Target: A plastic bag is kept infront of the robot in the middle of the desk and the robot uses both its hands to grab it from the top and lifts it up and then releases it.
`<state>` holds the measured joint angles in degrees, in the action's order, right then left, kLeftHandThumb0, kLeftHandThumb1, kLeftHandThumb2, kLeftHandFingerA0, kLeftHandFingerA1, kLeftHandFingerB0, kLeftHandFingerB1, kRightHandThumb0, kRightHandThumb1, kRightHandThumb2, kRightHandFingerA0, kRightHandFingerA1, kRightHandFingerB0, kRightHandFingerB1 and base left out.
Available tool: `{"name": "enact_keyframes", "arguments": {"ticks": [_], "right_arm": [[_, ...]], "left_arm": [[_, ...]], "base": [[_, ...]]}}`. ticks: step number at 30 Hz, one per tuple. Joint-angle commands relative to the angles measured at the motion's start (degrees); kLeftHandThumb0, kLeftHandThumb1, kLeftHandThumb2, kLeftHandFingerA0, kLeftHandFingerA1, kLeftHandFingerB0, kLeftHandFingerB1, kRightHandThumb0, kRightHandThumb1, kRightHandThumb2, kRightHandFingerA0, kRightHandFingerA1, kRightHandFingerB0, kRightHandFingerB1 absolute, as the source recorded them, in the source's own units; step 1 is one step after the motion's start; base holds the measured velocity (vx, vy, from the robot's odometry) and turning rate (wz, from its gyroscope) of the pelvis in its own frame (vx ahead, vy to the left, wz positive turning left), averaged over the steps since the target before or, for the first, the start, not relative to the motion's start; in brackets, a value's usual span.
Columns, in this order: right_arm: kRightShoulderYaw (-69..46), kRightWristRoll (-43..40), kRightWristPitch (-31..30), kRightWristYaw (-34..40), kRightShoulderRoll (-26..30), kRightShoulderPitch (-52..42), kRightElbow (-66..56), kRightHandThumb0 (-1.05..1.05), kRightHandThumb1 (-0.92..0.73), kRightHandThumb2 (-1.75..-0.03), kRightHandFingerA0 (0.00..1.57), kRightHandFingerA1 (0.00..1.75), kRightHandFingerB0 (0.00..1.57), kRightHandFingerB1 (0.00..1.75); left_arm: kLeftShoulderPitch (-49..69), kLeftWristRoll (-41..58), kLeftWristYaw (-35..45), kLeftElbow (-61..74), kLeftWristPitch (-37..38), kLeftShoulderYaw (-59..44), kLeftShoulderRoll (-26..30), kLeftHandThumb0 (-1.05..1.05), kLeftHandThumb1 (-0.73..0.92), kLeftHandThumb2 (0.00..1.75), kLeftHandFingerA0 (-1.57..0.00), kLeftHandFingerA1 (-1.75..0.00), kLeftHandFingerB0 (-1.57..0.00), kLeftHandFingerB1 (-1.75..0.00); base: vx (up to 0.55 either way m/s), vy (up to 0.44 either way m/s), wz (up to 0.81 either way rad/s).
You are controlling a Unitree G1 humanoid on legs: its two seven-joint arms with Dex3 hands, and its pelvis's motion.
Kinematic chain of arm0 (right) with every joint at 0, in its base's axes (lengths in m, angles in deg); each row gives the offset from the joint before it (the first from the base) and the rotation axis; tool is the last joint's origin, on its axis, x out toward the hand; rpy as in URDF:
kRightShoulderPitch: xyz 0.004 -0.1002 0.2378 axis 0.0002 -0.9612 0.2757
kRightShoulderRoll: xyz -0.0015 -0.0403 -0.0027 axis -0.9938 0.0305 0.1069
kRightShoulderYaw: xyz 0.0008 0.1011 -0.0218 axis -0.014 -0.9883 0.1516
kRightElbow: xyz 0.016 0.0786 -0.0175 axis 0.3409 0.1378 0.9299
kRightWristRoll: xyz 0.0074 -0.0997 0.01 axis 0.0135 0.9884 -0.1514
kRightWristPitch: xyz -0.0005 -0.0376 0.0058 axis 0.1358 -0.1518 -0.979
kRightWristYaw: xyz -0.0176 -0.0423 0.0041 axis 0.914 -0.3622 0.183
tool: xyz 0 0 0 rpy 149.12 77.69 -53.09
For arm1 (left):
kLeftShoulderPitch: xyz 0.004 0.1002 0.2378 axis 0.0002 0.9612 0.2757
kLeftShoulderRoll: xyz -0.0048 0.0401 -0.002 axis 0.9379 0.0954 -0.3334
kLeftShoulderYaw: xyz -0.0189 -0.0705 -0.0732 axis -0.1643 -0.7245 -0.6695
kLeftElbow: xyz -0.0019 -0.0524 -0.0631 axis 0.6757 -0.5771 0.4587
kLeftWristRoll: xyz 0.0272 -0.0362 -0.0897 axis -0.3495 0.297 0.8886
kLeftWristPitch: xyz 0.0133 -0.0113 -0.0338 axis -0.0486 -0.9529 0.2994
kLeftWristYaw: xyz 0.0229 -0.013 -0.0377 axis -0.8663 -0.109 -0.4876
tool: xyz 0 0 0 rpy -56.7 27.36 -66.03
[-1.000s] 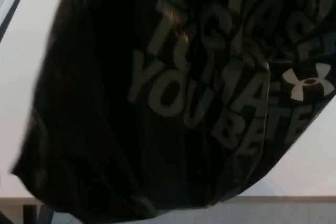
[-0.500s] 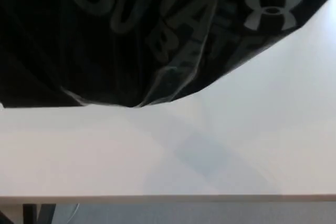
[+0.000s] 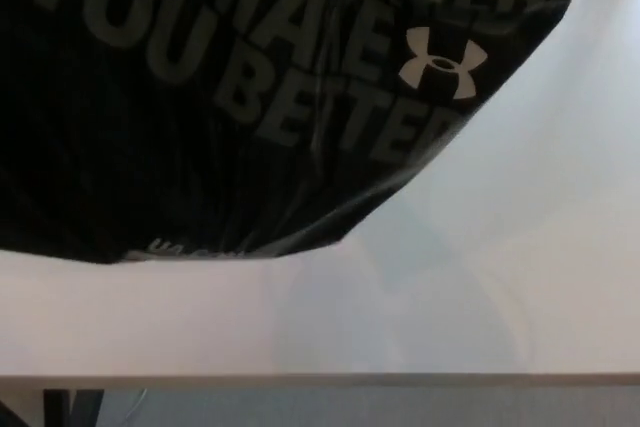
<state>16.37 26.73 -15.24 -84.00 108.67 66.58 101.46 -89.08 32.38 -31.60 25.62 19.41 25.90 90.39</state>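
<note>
along the nearest strip, below the desk's front edge: grey floor [image 3: 400,409], blurred, with dark leg-like bars [image 3: 62,407] at the near left corner. just beyond, white desk [image 3: 560,247], bare across the near band and up the right side, its front edge running straight from left to right. on that bare surface, right of centre: a soft, pale shadow, no sharp outline. farther back, filling the upper left and most of the width: black plastic bag [image 3: 150,147], glossy, creased, close to the camera. lower hem sloping from the far right down toward the near left, ending in a rumpled edge with a thin pale glint and some small unreadable print near the left. across the bag's face: large grey block letters, slanted, reading in part "you", "make" and "better", with more lettering cut off at the top. beside the words, toward the right: white crossed-curve logo [image 3: 443,62]. whether hanging clear of the desk or resting on it: cannot tell, though shadow lies under the hem. neither left hand nor right hand anywhere in sight, so grasping or released: cannot tell. top of the bag out of frame.
</note>
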Motion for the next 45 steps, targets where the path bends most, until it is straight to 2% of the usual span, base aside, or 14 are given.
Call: {"name": "enact_keyframes", "arguments": {"ticks": [1, 6, 10, 11, 15, 16, 23, 27, 29, 30, 31, 37, 38, 45], "right_arm": [[10.7, 16.5, -5.4, 4.6, -1.8, 16.5, 48.0, 0.01, -0.6, -0.57, 0.73, 1.75, 0.67, 1.65], [10.2, 14.3, -3.7, 5.8, -2.9, 17.5, 50.8, -0.16, -0.67, -0.62, 0.81, 1.73, 0.74, 1.6], [10.1, 13.7, -0.2, 9.1, -3.2, 15.8, 51.6, -0.04, -0.58, -0.71, 0.82, 1.75, 0.67, 1.73], [11.7, 14.8, -5.7, 7.4, -2.7, 16.0, 50.2, -0.72, -0.63, -0.59, 0.4, 0.59, 0.33, 0.35], [13.0, 14.0, -7.4, 0.5, -1.6, 15.0, 48.6, -0.97, -0.57, -0.98, 0.0, 0.06, 0.0, 0.0], [12.0, 12.6, -5.1, -0.4, -0.9, 11.9, 46.2, -0.97, -0.56, -0.96, 0.0, 0.03, 0.0, 0.0], [8.8, 9.6, 1.2, -4.7, 3.9, -5.9, 29.1, -0.98, -0.59, -0.96, 0.0, 0.09, 0.0, 0.0], [5.2, 8.7, 2.4, -5.5, 8.7, -19.1, 15.7, -0.87, -0.52, -0.91, 0.16, 0.48, 0.03, 0.12], [4.4, 11.4, -0.8, -4.7, 11.6, -24.0, 11.1, -0.99, -0.74, -0.63, 1.18, 0.92, 0.35, 0.33], [3.8, 13.3, -1.5, -4.0, 13.9, -27.7, 8.8, -1.01, -0.75, -0.64, 1.21, 0.82, 0.4, 0.35], [2.2, 13.4, -1.0, -4.0, 15.5, -31.2, 7.4, -1.05, -0.59, -1.06, 1.22, 1.39, 0.24, 0.38], [-10.8, 0.5, 3.4, -15.0, 20.5, -45.6, 6.4, -0.96, -0.67, -0.71, 0.99, 0.6, 0.43, 0.41], [-12.7, -1.0, 5.1, -16.6, 21.2, -47.5, 6.7, -0.93, -0.63, -1.07, 0.87, 0.65, 0.34, 0.49], [-27.9, -9.7, 14.3, -27.6, 22.3, -64.5, 1.6, -0.97, -0.74, -0.71, 0.61, 0.47, 0.39, 0.37]], "left_arm": [[-9.7, -20.1, -16.6, -28.7, 1.3, 11.3, 3.4, -0.29, 0.59, 0.88, -1.11, -1.4, -0.86, -1.25], [-10.0, -20.8, -19.6, -32.4, 1.3, 13.0, 5.0, -0.2, 0.75, 0.61, -0.8, -1.64, -0.63, -1.49], [-8.4, -20.4, -22.2, -35.5, 1.4, 13.7, 7.2, -0.29, 0.57, 0.57, -0.84, -1.07, -0.74, -0.69], [-6.0, -19.3, -20.6, -34.1, 2.0, 12.7, 9.5, -0.67, 0.38, 0.75, -0.19, -0.45, -0.04, -0.3], [-2.4, -19.2, -11.6, -29.5, -3.5, 13.0, 14.3, -1.03, 0.71, 0.63, 0.0, 0.0, 0.0, 0.0], [1.0, -18.6, -6.5, -25.9, -4.8, 12.3, 17.6, -1.05, 0.65, 1.06, 0.0, 0.0, 0.0, -0.05], [26.5, -9.1, -6.2, -14.1, -0.4, -0.1, 29.1, -1.05, 0.9, 0.66, 0.0, 0.0, 0.0, 0.0], [46.7, -7.3, -9.7, -11.1, 2.8, -14.1, 31.6, -1.0, 0.75, 1.07, 0.0, 0.0, 0.0, -0.06], [54.9, -7.6, -11.2, -11.4, 5.4, -22.1, 30.1, -1.03, 0.74, 1.08, 0.0, 0.0, 0.0, -0.04], [60.5, -6.8, -11.4, -12.6, 7.8, -27.7, 28.7, -1.04, 0.75, 1.06, 0.0, 0.0, 0.0, -0.06], [64.7, -5.7, -11.6, -14.0, 10.0, -31.7, 27.4, -1.04, 0.77, 1.09, 0.0, 0.0, 0.0, -0.09], [80.7, -3.6, -11.8, -16.9, 15.5, -43.8, 22.1, -1.03, 0.8, 1.15, 0.0, 0.0, 0.0, -0.1], [82.3, -2.1, -11.0, -16.5, 16.3, -44.6, 20.8, -1.03, 0.79, 1.16, 0.0, 0.0, 0.0, -0.12], [95.0, 3.5, -12.5, -8.4, 24.3, -47.8, 6.3, -1.05, 0.79, 1.19, 0.0, 0.0, 0.0, -0.19]], "base": [[0.0, 0.0, 0.0], [0.0, 0.0, 0.0], [0.0, 0.0, 0.0], [0.0, 0.0, 0.0], [0.0, 0.0, 0.0], [0.0, 0.0, 0.0], [0.0, 0.0, 0.0], [0.0, 0.0, 0.03], [0.0, 0.0, 0.0], [0.0, 0.0, 0.0], [0.0, 0.0, 0.0], [0.0, 0.0, 0.0], [0.0, 0.0, 0.0], [0.0, 0.0, 0.0]]}}
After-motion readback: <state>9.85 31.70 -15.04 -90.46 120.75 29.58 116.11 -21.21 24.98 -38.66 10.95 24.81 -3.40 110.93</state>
